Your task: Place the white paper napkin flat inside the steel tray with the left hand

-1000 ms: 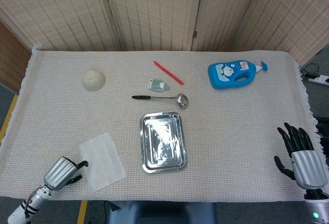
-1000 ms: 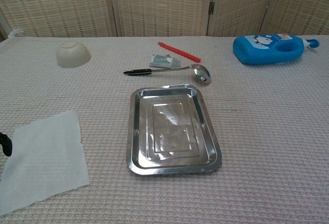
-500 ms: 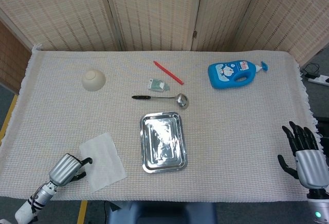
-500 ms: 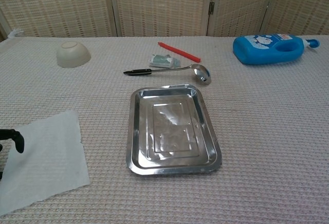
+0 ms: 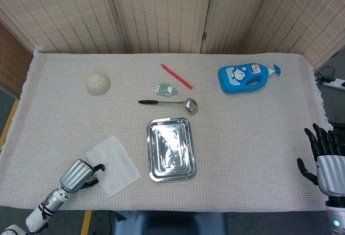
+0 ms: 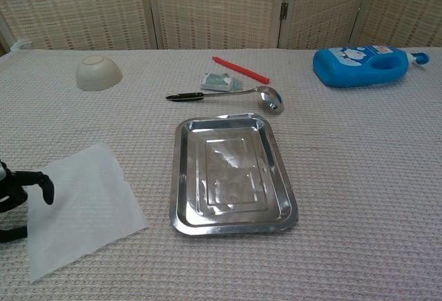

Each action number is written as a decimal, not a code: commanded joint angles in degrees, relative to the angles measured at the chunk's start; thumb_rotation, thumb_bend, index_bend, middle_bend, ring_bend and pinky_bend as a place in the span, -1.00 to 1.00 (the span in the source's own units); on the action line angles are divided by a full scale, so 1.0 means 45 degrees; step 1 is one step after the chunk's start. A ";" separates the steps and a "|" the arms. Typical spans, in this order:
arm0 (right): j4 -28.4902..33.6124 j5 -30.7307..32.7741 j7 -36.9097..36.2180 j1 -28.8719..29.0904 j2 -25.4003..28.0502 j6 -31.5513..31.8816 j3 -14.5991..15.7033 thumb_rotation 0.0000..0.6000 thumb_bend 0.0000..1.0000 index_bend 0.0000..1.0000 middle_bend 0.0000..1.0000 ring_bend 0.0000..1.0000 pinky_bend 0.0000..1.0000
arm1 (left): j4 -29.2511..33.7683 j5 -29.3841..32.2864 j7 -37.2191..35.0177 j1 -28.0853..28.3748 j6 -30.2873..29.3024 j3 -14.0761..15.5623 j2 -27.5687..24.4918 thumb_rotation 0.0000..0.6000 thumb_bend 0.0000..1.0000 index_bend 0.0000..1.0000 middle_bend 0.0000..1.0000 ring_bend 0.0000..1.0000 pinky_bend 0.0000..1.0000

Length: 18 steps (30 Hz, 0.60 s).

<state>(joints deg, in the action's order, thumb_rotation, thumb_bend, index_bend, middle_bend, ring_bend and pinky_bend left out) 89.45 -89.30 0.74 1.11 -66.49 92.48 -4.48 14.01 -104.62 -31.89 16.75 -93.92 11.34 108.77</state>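
The white paper napkin [image 5: 114, 165] [image 6: 83, 208] lies flat on the cloth, left of the steel tray [image 5: 171, 149] [image 6: 181, 177]. The tray holds nothing. My left hand [image 5: 81, 175] [image 6: 21, 194] is at the napkin's left edge. One dark fingertip [image 6: 47, 190] curls onto the paper and another sits lower beside the edge, but the hand does not yet grip that edge. My right hand [image 5: 326, 162] hangs off the table's right side in the head view, fingers spread and holding nothing. The chest view does not show it.
Behind the tray lie a steel ladle [image 5: 171, 103] [image 6: 231, 94], a small green packet [image 5: 165, 89], and a red stick [image 5: 176, 76]. An upturned cream bowl [image 5: 98, 83] [image 6: 99, 72] sits back left. A blue bottle [image 5: 245, 77] [image 6: 362, 65] lies back right.
My left hand has moved right onto the napkin's left edge. The napkin has shifted right toward the tray and turned a little. My right hand has moved right and slightly forward.
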 commanded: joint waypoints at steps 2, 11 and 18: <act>0.0004 0.0000 -0.0015 0.0010 0.0007 -0.0034 0.0005 1.00 -0.15 -1.00 -1.00 -1.00 -1.00 | -0.0225 0.0059 -0.0197 -0.0032 0.0108 0.0077 0.0247 1.00 -0.26 -0.02 1.00 1.00 1.00; 0.0026 -0.0070 -0.0021 0.0031 0.0038 -0.0106 0.0057 1.00 -0.15 -1.00 -1.00 -1.00 -1.00 | -0.0690 0.0392 -0.0385 -0.0143 -0.0283 -0.0108 0.0736 1.00 0.18 0.03 1.00 1.00 1.00; 0.0036 -0.0102 0.0012 0.0062 0.0034 -0.0159 0.0073 1.00 -0.15 -1.00 -1.00 -1.00 -1.00 | -0.0971 0.0658 -0.0505 -0.0182 -0.0569 -0.0284 0.0968 1.00 0.28 0.09 1.00 1.00 1.00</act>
<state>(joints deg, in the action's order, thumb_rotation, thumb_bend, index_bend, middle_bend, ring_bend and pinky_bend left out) 89.61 -89.77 0.80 1.39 -66.33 91.76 -4.15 9.67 -101.69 -34.14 15.94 -96.45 10.07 113.08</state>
